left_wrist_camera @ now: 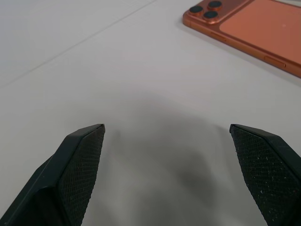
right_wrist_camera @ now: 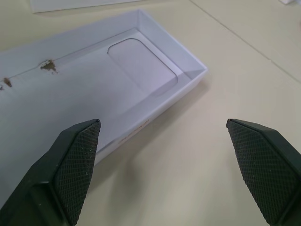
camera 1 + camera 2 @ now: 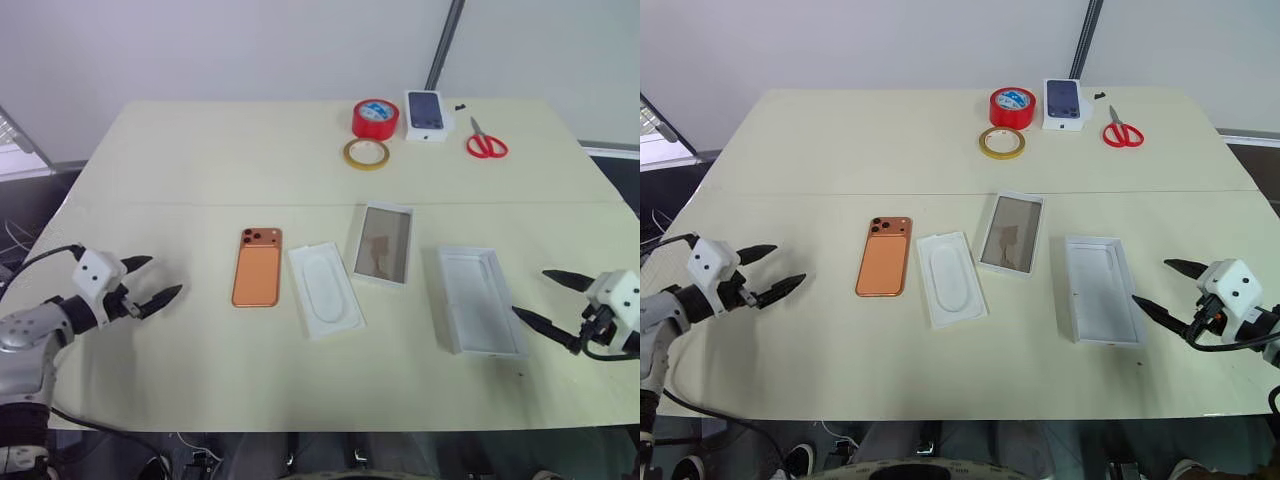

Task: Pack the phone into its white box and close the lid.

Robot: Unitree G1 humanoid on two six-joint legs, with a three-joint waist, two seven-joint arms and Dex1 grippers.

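Phone-packing has not begun, by the look of it: every part lies apart on the table (image 3: 200, 380) and neither hand holds anything. Nearest the front edge, the left gripper (image 3: 147, 281) hovers toward the front left corner with its black fingers spread wide and empty; the right gripper (image 3: 545, 297) hovers toward the front right corner, likewise spread and empty, just beside the lid (image 3: 477, 299), which lies hollow side up.

A little further in, across the middle of the table, the phone (image 3: 257, 267) lies camera side up, nearest the left gripper. Just beside it is the white insert (image 3: 325, 289) with its oval recess, then the white box (image 3: 383, 243), open, its grey-brown floor bare.

Toward the far edge, well apart from the rest, sit a yellow tape ring (image 3: 366, 153), a red tape roll (image 3: 375, 118), a small box with a phone picture (image 3: 426, 114) and red scissors (image 3: 486, 143).

The likely next move is for the left gripper to reach the phone. It lies flat, so the fingers would need to catch its long edges before carrying it to the box.
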